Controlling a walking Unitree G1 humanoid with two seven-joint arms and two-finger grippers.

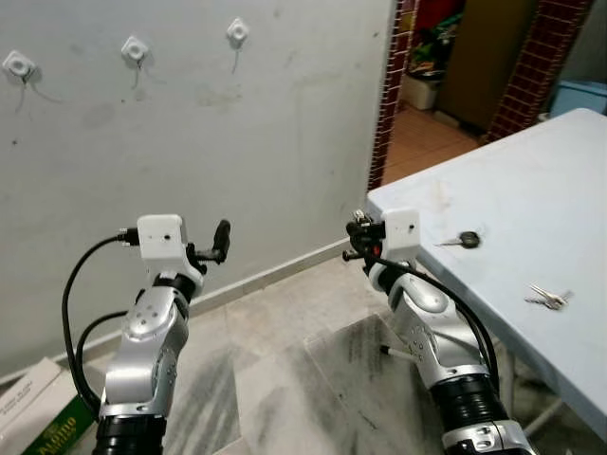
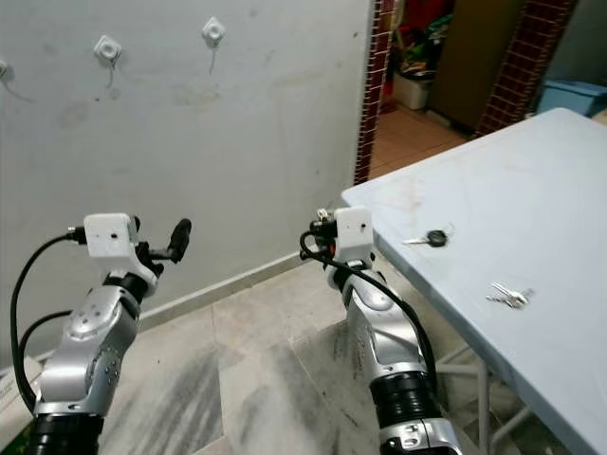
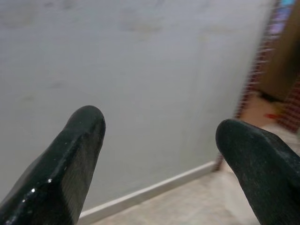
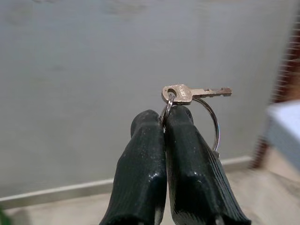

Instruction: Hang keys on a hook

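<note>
Here the right end effector is clenched on a key ring, from which a single brass key projects sideways just above the fingertips. Seen from the head, this end effector is raised in front of the wall, just beside the near corner of the tabletop. The left end effector is released, its two fingers spread wide apart and holding nothing; it too is raised toward the wall, well apart from the tabletop.

Three white hooks are fixed high on the wall: one far from the tabletop, one in the middle, and one nearest the tabletop. All three lie well above both end effectors.

On the tabletop rest a black-headed key, near the right arm, and a small silver key bunch, farther along the same surface. Beyond the tabletop, a brick-edged doorway opens beside the wall. A green-and-white box lies on the tiled floor by the left arm.
</note>
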